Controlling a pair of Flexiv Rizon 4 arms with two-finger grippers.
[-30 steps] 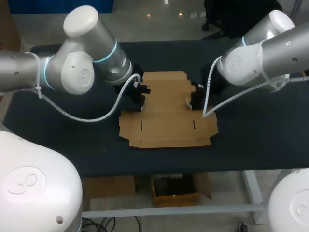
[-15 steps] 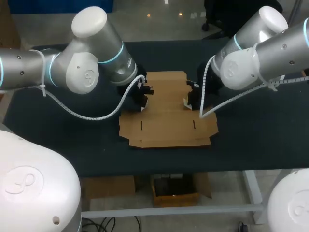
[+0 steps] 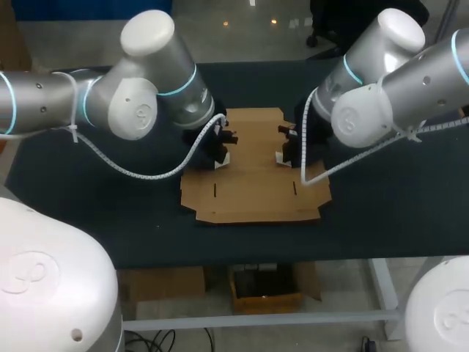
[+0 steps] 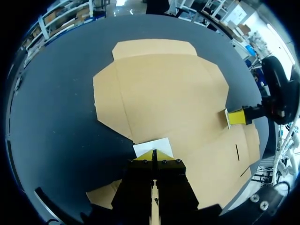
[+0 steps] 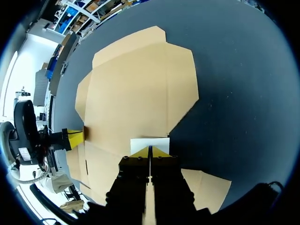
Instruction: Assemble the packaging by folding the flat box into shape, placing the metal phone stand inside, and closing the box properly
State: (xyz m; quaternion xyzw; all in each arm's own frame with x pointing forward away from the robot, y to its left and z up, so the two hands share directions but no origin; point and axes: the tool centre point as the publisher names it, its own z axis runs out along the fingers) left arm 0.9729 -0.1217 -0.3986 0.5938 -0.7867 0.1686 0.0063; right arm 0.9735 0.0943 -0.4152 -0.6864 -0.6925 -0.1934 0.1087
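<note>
Start at the near edge of the tabletop (image 3: 88, 220). The flat box (image 3: 253, 187) lies just inside it, about midway between the left and right edges. It is mostly unfolded, and its near panel has two short slots (image 3: 215, 191) cut in it. Only a small flap on each side has been raised, so you are at the first step, folding the sheet into shape.

Further in, your left gripper (image 3: 222, 155) stands at the sheet's left side and your right gripper (image 3: 284, 154) at its right side, facing each other across the middle panel. In each wrist view the yellow tips are together, with only a hairline between them and nothing held. Each pair is folding in a small side flap, whose white underside shows.

Beyond the grippers, the far panel and its tab stretch flat toward the far edge.

I judge that the next move calls for both arms to work the side creases evenly. Unequal pressure would likely skew the sheet across the tabletop. To lift another flap, you will probably need the tips under its edge, or parted to pinch it.

The metal phone stand is not in any view, so you must find it before loading.
</note>
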